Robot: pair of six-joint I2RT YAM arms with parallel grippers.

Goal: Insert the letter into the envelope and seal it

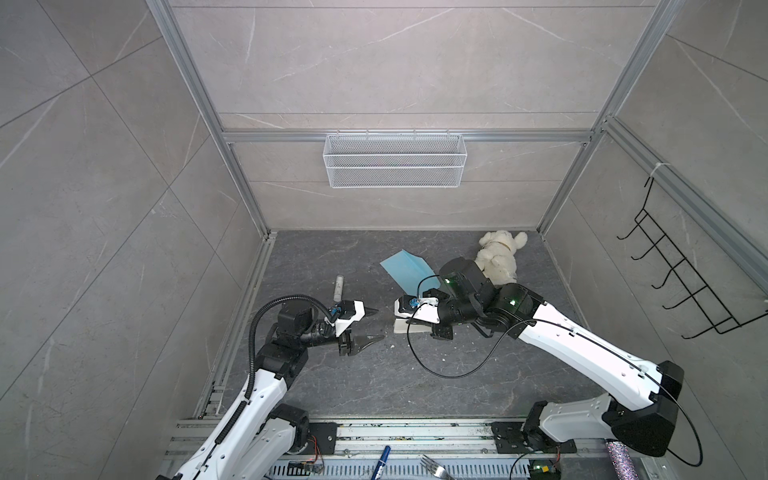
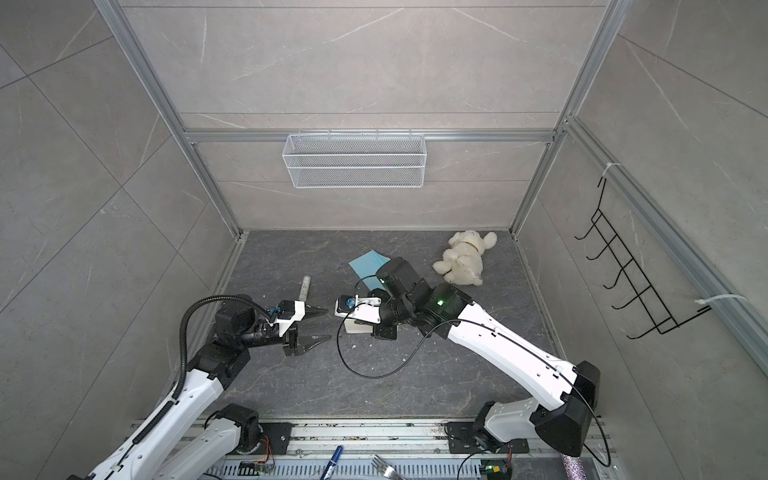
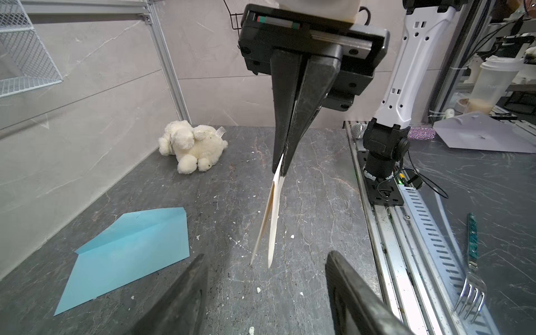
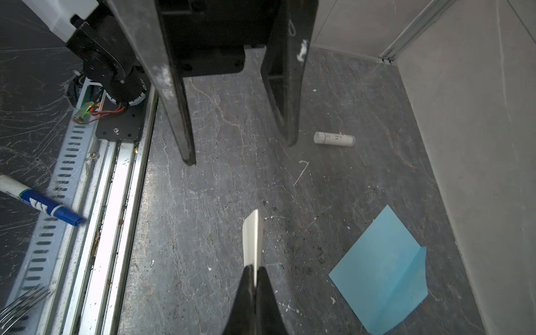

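Down on the grey desk [image 1: 374, 386] the envelope [image 3: 130, 255] lies flap-open, the right tool [image 3: 280, 171] pinches the folded letter [image 3: 272, 220] edge-down nearby, the left tool [image 1: 379, 324] hangs spread and empty, with inserting and sealing both left to do.

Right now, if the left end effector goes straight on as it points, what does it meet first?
Most likely the folded letter, hanging edge-on from the shut right end effector, in line with the gap of the open left end effector. Depth is unclear.
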